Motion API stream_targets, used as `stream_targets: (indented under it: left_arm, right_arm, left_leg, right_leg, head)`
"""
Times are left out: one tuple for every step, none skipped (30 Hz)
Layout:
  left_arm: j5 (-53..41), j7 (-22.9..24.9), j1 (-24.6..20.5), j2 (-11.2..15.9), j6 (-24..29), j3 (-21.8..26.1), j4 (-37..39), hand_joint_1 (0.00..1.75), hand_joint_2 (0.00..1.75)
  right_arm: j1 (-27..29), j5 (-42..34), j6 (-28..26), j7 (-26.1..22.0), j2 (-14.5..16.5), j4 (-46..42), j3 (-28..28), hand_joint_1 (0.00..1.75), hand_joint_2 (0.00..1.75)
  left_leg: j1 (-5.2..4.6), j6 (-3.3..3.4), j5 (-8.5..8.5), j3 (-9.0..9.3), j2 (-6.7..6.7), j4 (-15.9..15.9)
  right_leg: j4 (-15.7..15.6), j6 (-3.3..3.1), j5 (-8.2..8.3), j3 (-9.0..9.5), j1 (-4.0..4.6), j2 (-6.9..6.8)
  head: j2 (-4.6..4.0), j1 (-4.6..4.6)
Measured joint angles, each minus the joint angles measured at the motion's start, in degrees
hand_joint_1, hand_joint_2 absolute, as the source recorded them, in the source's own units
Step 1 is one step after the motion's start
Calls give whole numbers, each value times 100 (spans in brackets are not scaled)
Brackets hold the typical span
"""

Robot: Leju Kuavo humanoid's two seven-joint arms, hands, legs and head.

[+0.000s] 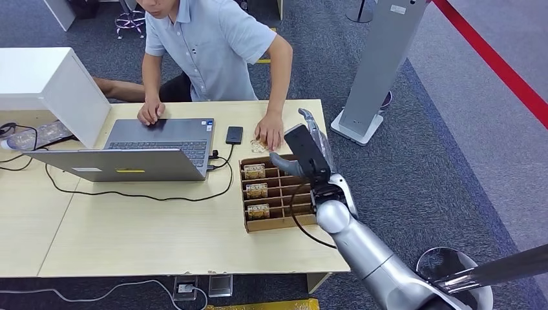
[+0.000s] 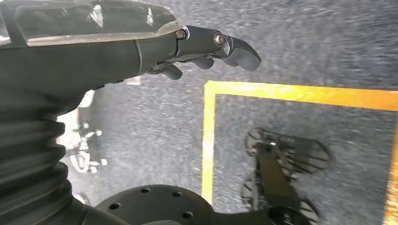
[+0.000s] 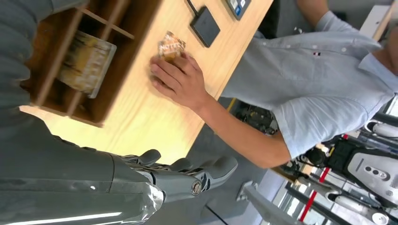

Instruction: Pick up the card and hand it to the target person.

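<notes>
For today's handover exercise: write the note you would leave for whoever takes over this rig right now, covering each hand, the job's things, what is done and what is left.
Right hand: empty, fingers apart, above the divided cardboard box.
Left hand: hangs empty over the carpet.
One card lies on the table under the person's hand; three card stacks sit in the box's left compartments.
Done: a card appears delivered.
Left: probably only withdrawing the right arm.

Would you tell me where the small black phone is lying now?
In the head view, the black phone lies flat on the table, between the laptop and the person's hand.
</notes>
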Motion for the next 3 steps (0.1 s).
stream_targets:
  left_arm:
    - [10, 57, 2, 1, 16, 1, 0, 0, 175]
    - [18, 89, 5, 2, 29, 1, 0, 0, 175]
    - [22, 100, 7, 3, 33, 1, 0, 0, 175]
  right_arm:
    - [205, -70, 91, -56, -97, -243, -78, 0, 175]
    - [413, -140, 167, -136, -183, -469, -155, 0, 175]
    - [518, -179, 203, -178, -228, -576, -195, 0, 175]
  left_leg:
    - [0, -1, -1, 0, 0, 0]
    - [0, -2, -2, 0, 1, 0]
    - [0, -2, -2, -1, 1, 0]
  right_leg:
    - [0, 0, 0, 0, 0, 1]
    - [0, 0, 0, 0, 0, 1]
    - [0, 0, 0, -1, 0, 2]
  head:
    - [1, 0]
    - [1, -1]
    - [1, -1]
